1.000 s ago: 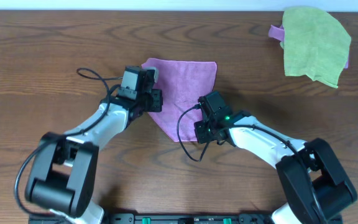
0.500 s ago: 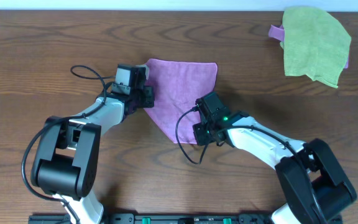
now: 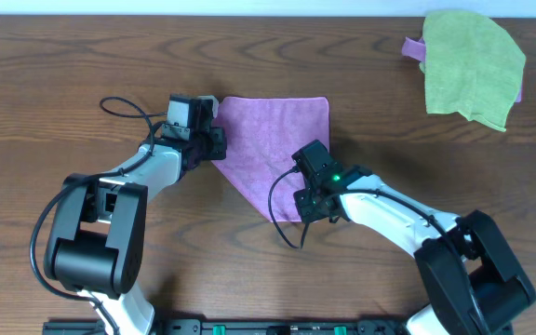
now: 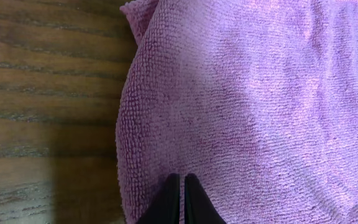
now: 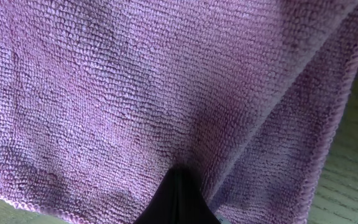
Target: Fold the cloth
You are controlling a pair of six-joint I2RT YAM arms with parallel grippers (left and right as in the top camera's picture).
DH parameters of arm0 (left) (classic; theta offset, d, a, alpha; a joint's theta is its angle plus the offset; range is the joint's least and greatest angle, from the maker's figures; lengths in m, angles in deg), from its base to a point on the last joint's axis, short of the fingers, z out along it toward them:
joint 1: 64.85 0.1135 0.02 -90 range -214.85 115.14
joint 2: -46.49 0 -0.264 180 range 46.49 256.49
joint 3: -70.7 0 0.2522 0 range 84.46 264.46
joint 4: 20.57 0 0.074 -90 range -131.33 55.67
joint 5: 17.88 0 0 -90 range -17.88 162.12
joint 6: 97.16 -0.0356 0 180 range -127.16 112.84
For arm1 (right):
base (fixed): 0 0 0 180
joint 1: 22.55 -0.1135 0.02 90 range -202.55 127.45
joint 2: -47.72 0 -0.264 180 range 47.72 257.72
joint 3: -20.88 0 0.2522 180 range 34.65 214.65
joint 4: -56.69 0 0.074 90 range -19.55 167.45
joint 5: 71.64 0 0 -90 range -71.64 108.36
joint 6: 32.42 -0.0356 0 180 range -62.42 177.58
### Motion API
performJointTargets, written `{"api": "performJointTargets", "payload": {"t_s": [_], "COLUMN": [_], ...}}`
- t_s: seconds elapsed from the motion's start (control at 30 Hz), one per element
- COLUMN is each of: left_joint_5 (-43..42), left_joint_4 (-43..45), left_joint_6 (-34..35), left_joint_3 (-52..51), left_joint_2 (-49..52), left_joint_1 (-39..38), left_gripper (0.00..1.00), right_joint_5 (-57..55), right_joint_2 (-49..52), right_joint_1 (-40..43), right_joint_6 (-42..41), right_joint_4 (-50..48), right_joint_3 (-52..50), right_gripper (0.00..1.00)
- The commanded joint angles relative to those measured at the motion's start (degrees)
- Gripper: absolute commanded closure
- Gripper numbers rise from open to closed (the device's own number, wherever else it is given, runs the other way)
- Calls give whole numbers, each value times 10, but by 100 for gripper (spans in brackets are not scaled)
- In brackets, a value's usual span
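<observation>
The purple cloth (image 3: 273, 140) lies on the table as a downward-pointing triangle, one layer folded over another. My left gripper (image 3: 216, 141) sits at the cloth's upper left edge. In the left wrist view its fingertips (image 4: 179, 178) are pressed together on the terry cloth (image 4: 247, 93), close to the rounded left edge. My right gripper (image 3: 303, 197) is at the lower right edge near the bottom tip. In the right wrist view its gripper (image 5: 178, 171) is shut on a crease of the cloth (image 5: 135, 81), beside the hemmed edge.
A lime-green cloth (image 3: 473, 65) lies crumpled at the far right corner, with a purple scrap (image 3: 414, 46) showing under it. Wooden table (image 3: 63, 93) surrounds the cloth. A black cable (image 3: 119, 107) loops beside the left wrist.
My left gripper has moved left and away along the cloth's upper edge. The cloth's top edge has drawn flatter, and its bottom tip has shifted slightly toward me with the right gripper.
</observation>
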Motion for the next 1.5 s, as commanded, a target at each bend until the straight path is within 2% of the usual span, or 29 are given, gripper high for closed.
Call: {"api": "performJointTargets", "payload": {"t_s": [0.0,0.3,0.57,0.73,0.9,1.03,1.3,1.47], "left_joint_5": [2,16,3,49,64,64,42,43], "left_joint_4": [-4,-24,-30,-27,-34,-34,-39,-76], "left_joint_6": [-13,-30,-44,-59,-72,-73,-72,-84], "left_joint_3": [15,15,15,15,15,15,19,67], "left_joint_2": [7,13,63,78,78,78,74,69], "left_joint_1": [2,0,-10,-10,-9,-9,-9,-9], "left_gripper": [94,94,94,94,94,94,94,94], "right_joint_5": [-34,-14,-12,-12,-80,-79,-62,-86], "right_joint_2": [14,14,14,14,14,14,14,14], "right_joint_1": [0,-2,-2,-2,-1,-2,-1,6], "right_joint_6": [-6,-8,-11,-11,-21,-33,-38,-38], "right_joint_4": [10,16,16,28,70,78,26,-1], "right_joint_3": [-15,-15,-15,-15,-15,-15,-14,-4], "right_gripper": [99,99,99,99,99,99,99,99]}}
